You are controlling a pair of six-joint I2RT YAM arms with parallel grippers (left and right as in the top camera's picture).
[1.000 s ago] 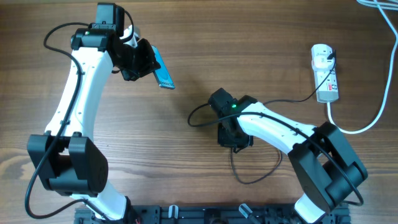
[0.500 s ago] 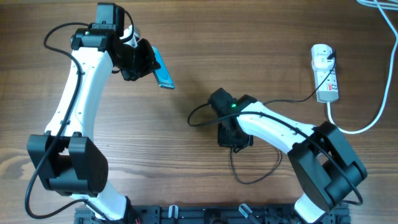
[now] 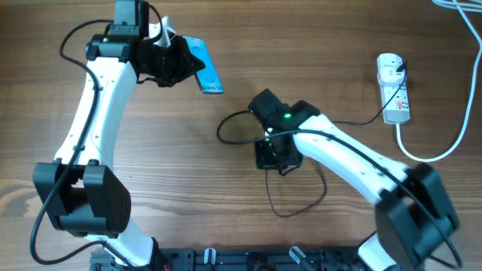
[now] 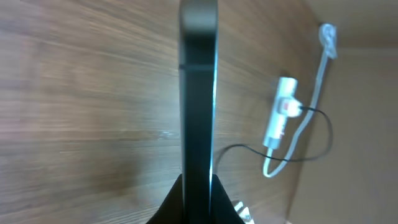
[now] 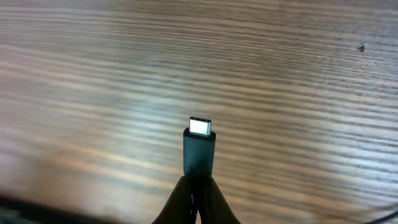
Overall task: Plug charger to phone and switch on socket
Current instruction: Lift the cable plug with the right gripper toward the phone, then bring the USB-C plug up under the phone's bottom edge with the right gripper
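Observation:
My left gripper [image 3: 175, 64] is shut on the phone [image 3: 208, 66], held above the table at the back left with its teal screen up; in the left wrist view the phone [image 4: 198, 93] shows edge-on between the fingers [image 4: 198, 199]. My right gripper [image 3: 273, 154] is shut on the charger's connector [image 5: 199, 146], metal tip pointing away, seen in the right wrist view between the fingertips [image 5: 198, 198]. The thin black charger cable [image 3: 297, 203] loops on the table and runs to the white socket [image 3: 395, 90] at the far right, also in the left wrist view [image 4: 281, 118].
The socket's thick white cord [image 3: 459, 128] curves along the right edge of the wooden table [image 3: 188, 173]. Each arm's own black cable hangs along it.
The left gripper has raised and turned the phone, so more of its teal screen shows. The right gripper has shifted left and back with the connector, dragging the cable loop.

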